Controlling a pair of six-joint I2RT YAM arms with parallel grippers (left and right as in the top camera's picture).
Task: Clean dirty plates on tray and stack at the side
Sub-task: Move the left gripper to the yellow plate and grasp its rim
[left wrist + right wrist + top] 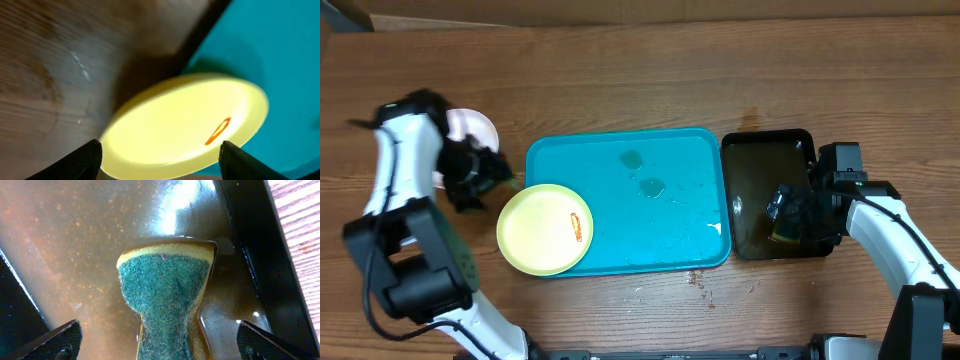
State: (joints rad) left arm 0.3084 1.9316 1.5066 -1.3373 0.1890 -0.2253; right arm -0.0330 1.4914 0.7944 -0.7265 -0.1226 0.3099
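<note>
On the turquoise tray's (620, 205) left edge, half overhanging the table, lies the smeared yellow-green plate (546, 229), the left gripper (470, 175) spread apart beside it, while the right gripper (790, 215) hovers open over a sponge (167, 300) in the black tray (760, 170) adjoining the turquoise tray's right side.

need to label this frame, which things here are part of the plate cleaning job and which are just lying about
Job:
yellow-green plate with sauce smear
white plate, set aside at the left
turquoise tray
sponge under right gripper
black tray of brownish water

Lying about:
nothing else visible
</note>
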